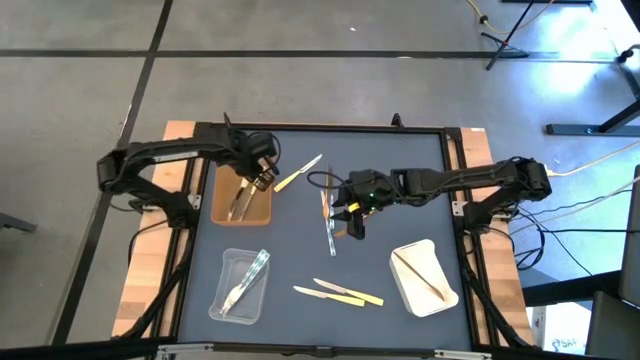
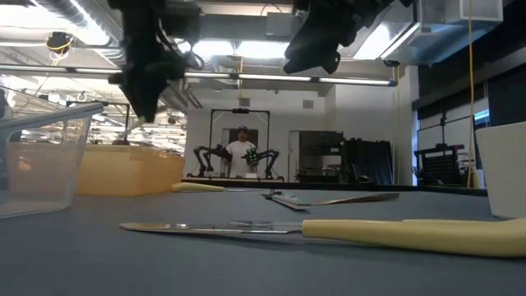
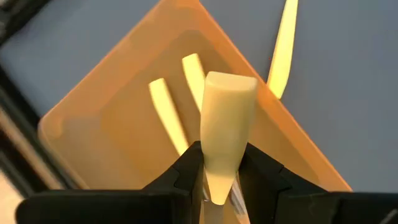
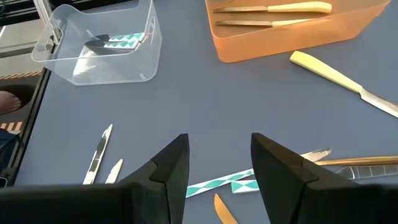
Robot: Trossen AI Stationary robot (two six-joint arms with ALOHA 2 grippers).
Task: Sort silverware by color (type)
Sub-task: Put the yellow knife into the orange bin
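Hovering over the brown tray [image 1: 262, 213] at the table's ten o'clock, the left gripper [image 3: 219, 171] pinches a pale yellow utensil [image 3: 222, 127], whose lower end is hidden between the fingers. Two more yellow-handled pieces [image 4: 273, 15] lie inside that tray, and one yellow knife [image 1: 297, 174] rests just beside it at its two o'clock. The right gripper [image 4: 219, 163] hangs near table centre, jaws spread and holding nothing, above a small cluster of utensils [image 1: 329, 225] that its body partly covers. Two yellow pieces [image 1: 338, 292] lie at six o'clock. The clear tray [image 1: 243, 285] holds silvery pieces too faint to count; the white tray [image 1: 421, 280] holds one wooden stick [image 1: 421, 276].
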